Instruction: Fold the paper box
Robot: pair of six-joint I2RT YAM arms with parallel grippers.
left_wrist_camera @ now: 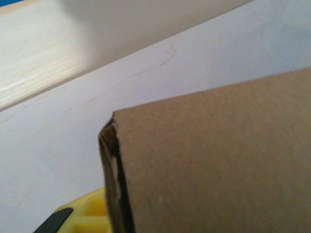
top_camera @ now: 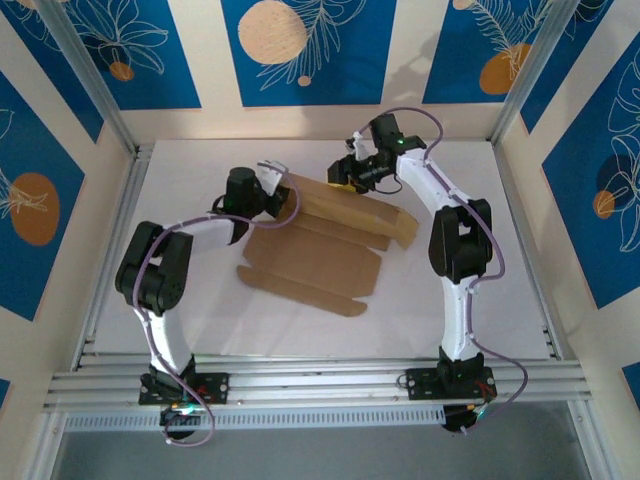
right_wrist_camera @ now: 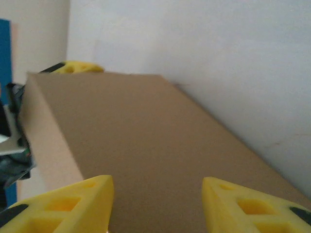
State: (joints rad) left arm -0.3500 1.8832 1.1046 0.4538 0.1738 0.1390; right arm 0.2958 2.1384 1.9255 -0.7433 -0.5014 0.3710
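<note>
1. Your left pincer sits at the far-left corner of the paper box, where a side wall stands raised. In its wrist view one yellow finger lies just beside the doubled card edge. The other is hidden behind the card, so I cannot tell whether it is pinching the wall or only resting against it.
2. Your right pincer is spread with nothing between its fingers. A long brown panel stretches away just ahead of it (the left pincer's yellow tip shows at that panel's far end).
3. The rest of the box lies flat on the table, on the near side of both pincers, with its flaps not yet folded.
4. If the left hold is loose, the raised wall will likely spring back down once the right pincer pushes.
5. Closing the right pincer on the panel's face rather than its edge could buckle the card off its crease.
6. Pushing from one end only may slide the whole sheet, since nothing pins it down.
</note>
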